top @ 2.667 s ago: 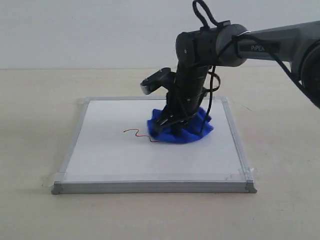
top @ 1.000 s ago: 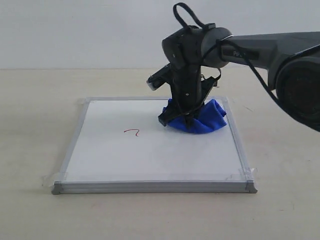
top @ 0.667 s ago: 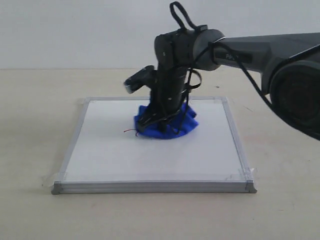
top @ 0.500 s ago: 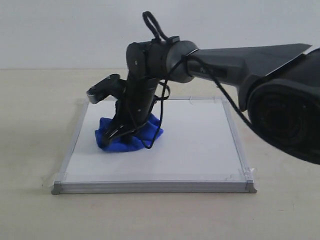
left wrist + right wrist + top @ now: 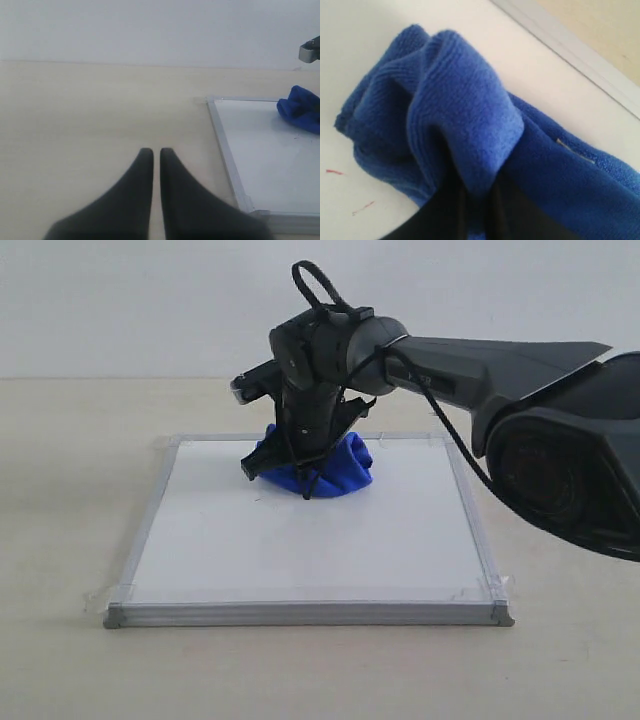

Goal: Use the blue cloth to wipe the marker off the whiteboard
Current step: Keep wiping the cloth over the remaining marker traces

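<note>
The whiteboard (image 5: pixel 300 550) lies flat on the table. The blue cloth (image 5: pixel 325 468) sits bunched on its far middle part, just inside the back frame. My right gripper (image 5: pixel 300 478) points down into the cloth and is shut on a fold of it (image 5: pixel 470 150), its dark fingers (image 5: pixel 445 210) pinching the fabric. Of the marker only two tiny red flecks (image 5: pixel 334 172) show on the whiteboard (image 5: pixel 350 30) beside the cloth. My left gripper (image 5: pixel 151 151) hovers shut over bare table beside the whiteboard's (image 5: pixel 270 150) corner, with the cloth (image 5: pixel 301 107) far from it.
The board's silver frame (image 5: pixel 300 614) is taped at its corners (image 5: pixel 497 585) to the beige table (image 5: pixel 70 490). A plain white wall stands behind. The right arm's long dark link (image 5: pixel 480 350) reaches in over the board's right half.
The right gripper dragged the cloth left across the squiggle to the board's left side, then back to the far middle. The red line has shrunk to faint flecks.
</note>
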{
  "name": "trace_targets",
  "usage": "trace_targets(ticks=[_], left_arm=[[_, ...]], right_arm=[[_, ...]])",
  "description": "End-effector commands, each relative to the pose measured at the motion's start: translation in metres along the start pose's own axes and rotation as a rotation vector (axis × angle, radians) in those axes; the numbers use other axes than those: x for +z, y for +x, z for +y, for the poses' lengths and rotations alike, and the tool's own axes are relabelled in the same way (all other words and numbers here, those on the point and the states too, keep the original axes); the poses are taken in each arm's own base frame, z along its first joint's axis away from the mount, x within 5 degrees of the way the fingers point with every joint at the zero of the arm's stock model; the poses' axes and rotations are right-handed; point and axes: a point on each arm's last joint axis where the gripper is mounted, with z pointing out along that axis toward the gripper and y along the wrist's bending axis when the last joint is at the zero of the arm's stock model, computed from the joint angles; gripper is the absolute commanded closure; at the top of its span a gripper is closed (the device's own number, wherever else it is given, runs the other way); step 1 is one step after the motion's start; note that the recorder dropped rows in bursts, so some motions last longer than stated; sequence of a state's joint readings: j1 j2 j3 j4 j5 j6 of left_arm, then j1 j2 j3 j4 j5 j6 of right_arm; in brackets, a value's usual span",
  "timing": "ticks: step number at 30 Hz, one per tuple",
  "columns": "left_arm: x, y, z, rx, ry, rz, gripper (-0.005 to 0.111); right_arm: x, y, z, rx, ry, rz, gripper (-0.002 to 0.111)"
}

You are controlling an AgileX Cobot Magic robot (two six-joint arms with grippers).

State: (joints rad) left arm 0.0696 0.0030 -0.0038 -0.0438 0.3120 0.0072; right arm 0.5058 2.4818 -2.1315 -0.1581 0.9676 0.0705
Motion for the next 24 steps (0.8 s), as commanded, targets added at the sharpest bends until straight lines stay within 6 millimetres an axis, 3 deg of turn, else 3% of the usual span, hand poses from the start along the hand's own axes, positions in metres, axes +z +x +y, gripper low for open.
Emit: trace_targets(ticks=[1,5,7,11,13,15,18,20,24], left_arm=[[0.0,0.0,0.0,0.003,-0.002,-0.01,0.102],[0.0,0.0,0.0,0.003,-0.002,-0.007,0.102],[0.0,0.0,0.0,0.003,-0.002,-0.007,0.102],[0.0,0.0,0.0,0.003,-0.002,-0.007,0.102],[0.0,0.0,0.0,0.003,-0.002,-0.007,0.102],[0.0,0.0,0.0,0.003,-0.002,-0.007,0.102],[0.0,0.0,0.0,0.003,-0.002,-0.007,0.102],[0.0,0.0,0.0,0.003,-0.002,-0.007,0.102],[0.0,0.0,0.0,0.003,-0.002,-0.007,0.102]], right_arm=[[0.011,0.007,0.004,-0.063,-0.077,0.048,0.108],[0.001,0.001,0.057,-0.3,-0.393,-0.076,0.108],[0.0,0.001,0.066,-0.323,-0.39,-0.083,0.108],[0.008,0.002,0.036,-0.22,-0.103,-0.016,0.108],[0.01,0.004,-0.002,-0.146,0.131,0.025,0.108],[0.011,0.009,-0.012,-0.118,0.117,0.08,0.108],[0.011,0.018,0.006,-0.248,-0.097,0.161,0.108],[0.006,0.024,0.029,-0.348,-0.307,0.191,0.108],[0.0,0.028,0.057,-0.472,-0.372,0.204,0.108]])
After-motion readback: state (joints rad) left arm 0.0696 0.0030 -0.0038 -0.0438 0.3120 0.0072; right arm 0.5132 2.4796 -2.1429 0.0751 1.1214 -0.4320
